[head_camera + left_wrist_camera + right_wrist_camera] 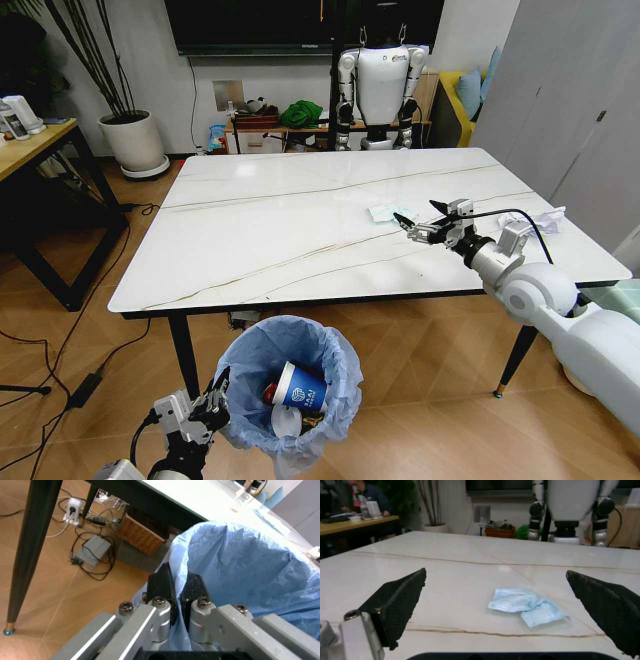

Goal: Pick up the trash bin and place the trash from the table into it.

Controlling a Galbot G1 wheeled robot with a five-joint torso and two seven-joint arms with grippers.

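The right gripper (418,222) hovers wide open over the white marble-look bench (280,225), just short of a crumpled pale-blue paper scrap (527,606). It should straddle the scrap squarely and descend before closing (it lies flat). The left gripper (214,396) pinches the rim of the round bin lined with a light-blue bag (255,365), below the bench's near edge.

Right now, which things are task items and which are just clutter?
Job:
- trash bin, held by left gripper, cup inside
- crumpled light-blue trash on table
- crumpled white paper
- right gripper, open

Clutter:
- white plant pot
- wooden desk
- wicker basket
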